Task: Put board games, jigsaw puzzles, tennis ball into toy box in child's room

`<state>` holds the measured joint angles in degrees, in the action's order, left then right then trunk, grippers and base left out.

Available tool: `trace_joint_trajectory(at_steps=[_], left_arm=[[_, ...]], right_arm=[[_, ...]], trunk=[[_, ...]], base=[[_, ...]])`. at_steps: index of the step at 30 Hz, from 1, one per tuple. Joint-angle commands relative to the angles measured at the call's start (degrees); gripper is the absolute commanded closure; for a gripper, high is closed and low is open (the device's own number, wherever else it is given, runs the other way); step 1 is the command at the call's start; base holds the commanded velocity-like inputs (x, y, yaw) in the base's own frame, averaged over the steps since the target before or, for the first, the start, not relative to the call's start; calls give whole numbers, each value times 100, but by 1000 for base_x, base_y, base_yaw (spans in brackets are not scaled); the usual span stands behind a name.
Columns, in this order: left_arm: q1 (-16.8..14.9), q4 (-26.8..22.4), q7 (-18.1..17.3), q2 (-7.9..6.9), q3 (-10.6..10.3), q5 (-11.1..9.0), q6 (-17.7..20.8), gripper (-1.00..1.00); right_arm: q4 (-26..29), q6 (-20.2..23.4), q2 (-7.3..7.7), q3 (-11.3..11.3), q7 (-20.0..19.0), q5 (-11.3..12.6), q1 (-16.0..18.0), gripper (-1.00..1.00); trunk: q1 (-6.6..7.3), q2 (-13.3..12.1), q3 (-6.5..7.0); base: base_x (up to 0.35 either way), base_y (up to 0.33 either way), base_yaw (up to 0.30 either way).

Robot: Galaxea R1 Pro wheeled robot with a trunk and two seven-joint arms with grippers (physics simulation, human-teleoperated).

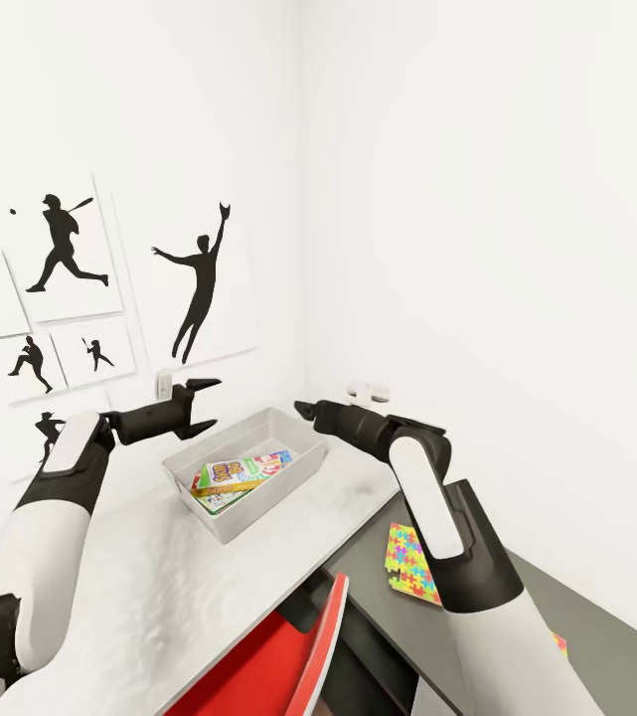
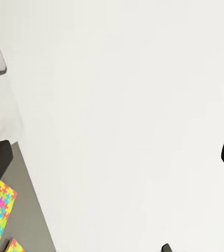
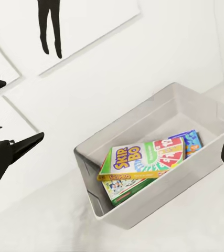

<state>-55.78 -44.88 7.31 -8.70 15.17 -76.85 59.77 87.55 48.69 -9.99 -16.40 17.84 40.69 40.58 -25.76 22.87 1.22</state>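
White table (image 1: 159, 587) held the box (image 1: 303, 462), games (image 1: 243, 475) inside; left gripper (image 1: 204, 405) gaped wide and empty, right gripper's (image 1: 303, 408) spread unclear, puzzle (image 1: 412, 564) nearby.

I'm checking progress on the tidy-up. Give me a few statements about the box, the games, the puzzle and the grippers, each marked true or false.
1. Board games lie inside the toy box. True.
2. The toy box sits on the floor. False: it stands on the white table.
3. A jigsaw puzzle lies outside the box. True.
4. The left gripper holds a game. False: it is open and empty.
5. The right gripper is inside the box. False: it hovers beside the rim.
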Motion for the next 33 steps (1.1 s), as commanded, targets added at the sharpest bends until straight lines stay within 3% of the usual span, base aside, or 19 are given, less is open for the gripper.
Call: trace_joint_trajectory(at_steps=[1, 22, 28, 33], left_arm=[[-1, -2, 60, 1, 12, -59, 23, -100], [84, -3, 51, -10, 31, -60, 23, -100], [85, -15, 51, -153, 7, -79, 23, -100], [85, -26, 51, -171, 4, -83, 23, -100]], right_arm=[[3, 10, -1, 7, 58, 61, 3, -100], [-19, 2, -1, 42, 58, 65, 3, -100], [-41, 0, -1, 40, 63, 69, 3, -100], [-47, -1, -1, 41, 69, 69, 3, -100]], trunk=[[-2, 5, -3], [-2, 5, 29], [-2, 5, 34], [-2, 5, 34]], base=[[0, 0, 0], [-124, 42, -38], [-43, 29, -24], [-3, 2, -2]])
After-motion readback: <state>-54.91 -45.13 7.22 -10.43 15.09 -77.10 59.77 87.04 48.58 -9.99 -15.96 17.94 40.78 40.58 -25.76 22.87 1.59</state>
